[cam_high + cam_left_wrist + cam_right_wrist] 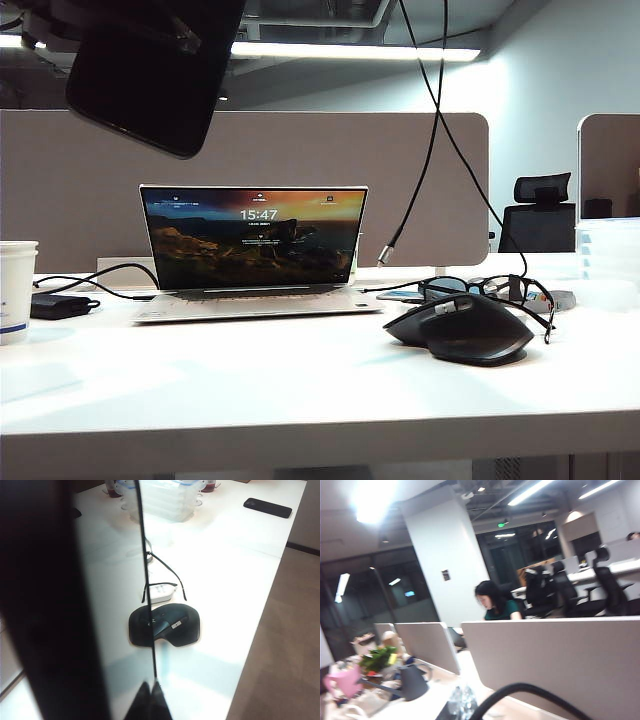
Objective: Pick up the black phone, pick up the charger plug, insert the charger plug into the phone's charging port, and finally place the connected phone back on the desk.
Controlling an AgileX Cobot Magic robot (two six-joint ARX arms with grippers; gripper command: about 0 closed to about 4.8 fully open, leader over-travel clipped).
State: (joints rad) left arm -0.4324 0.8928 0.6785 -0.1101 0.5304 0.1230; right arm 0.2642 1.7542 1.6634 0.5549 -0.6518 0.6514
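The left gripper [110, 15], closed on the phone [150, 70], holds it aloft at upper left of the exterior view, one short end slanting down toward the middle, likely to present the port. The plug [384, 256] dangles at centre right above the desk [300, 370] on its cable [432, 130]. The right gripper, shut, is out of frame; its grip on the cable cannot be confirmed.

Black phone [150, 70] tilted, raised above white desk [300, 385], silver charger plug [384, 256] dangling mid-air
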